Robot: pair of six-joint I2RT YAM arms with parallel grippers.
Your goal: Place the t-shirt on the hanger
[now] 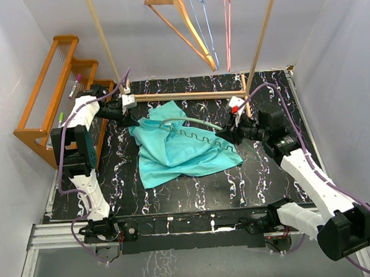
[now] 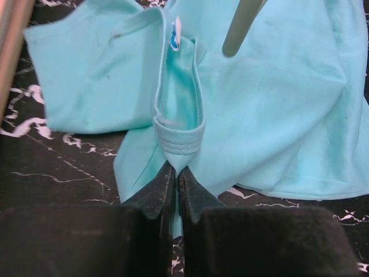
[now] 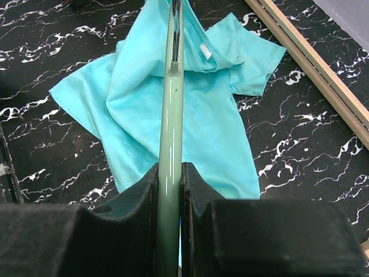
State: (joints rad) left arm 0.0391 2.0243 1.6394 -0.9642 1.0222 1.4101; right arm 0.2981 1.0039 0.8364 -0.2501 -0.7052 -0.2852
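The t-shirt (image 1: 179,152) lay crumpled in the middle of the table (image 1: 268,177), between our two arms. Our left gripper (image 2: 176,173) was clenched on the ribbed collar (image 2: 179,141) at the shirt's far-left corner, with the cloth pinched between its closed fingertips. Our right gripper (image 3: 170,173) was clamped on one slim bar of the hanger (image 3: 171,115), which reached leftward from it over the cloth. The hanger's end lay near the neck opening, but we could not tell whether it was already inside.

We judged the step in hand to be threading the hanger into the neck. To do it well, the left gripper needed to lift the collar just enough to hold the opening apart, without dragging the whole shirt. The right gripper would then slide the hanger's end low and flat under the raised edge. The pinch looked shallow, caught on the ribbing alone, so a sharp pull could slip it free. The thin bar could also twist in the grip if it snagged a fold.
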